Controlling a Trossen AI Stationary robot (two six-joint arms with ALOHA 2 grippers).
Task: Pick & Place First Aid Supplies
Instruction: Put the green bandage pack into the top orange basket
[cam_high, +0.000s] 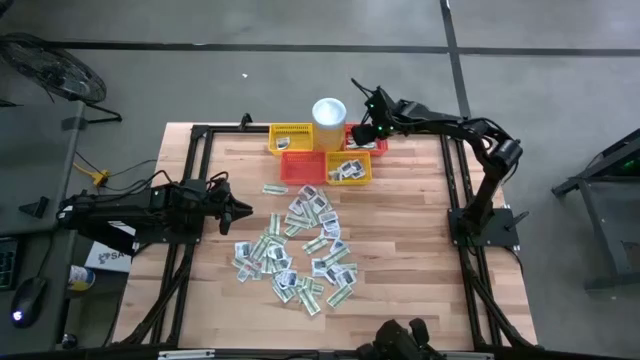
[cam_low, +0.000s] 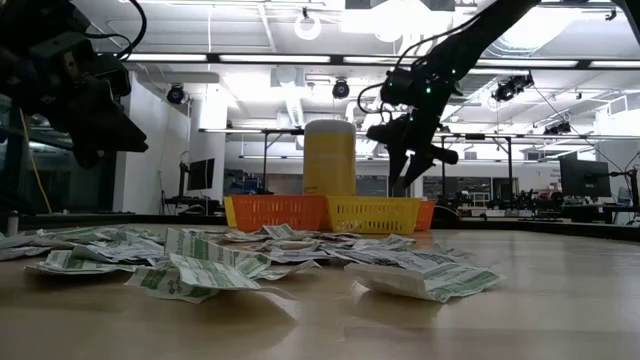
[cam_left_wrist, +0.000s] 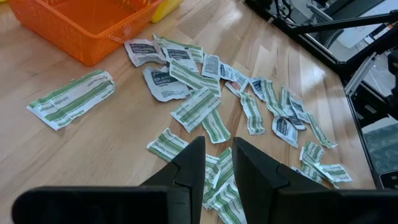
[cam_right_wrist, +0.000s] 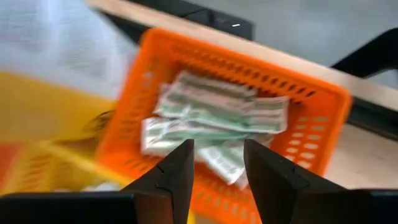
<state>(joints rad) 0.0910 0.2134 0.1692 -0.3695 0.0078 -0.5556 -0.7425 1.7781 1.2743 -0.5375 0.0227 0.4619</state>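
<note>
Under my right claw the orange basket looks like plastic mesh, a little glossy. The sachets inside it look like smooth paper, slightly crinkled. My 2 fingers are dark and matt. Away from my claw, the table is pale wood with a smooth, soft sheen.

Sachets: white and grey with green stripes and dark print. Baskets: two yellow mesh, two red-orange mesh. Tub: yellow with a white lid. Table: pale wood planks, black frame. Both arms: dark.
</note>
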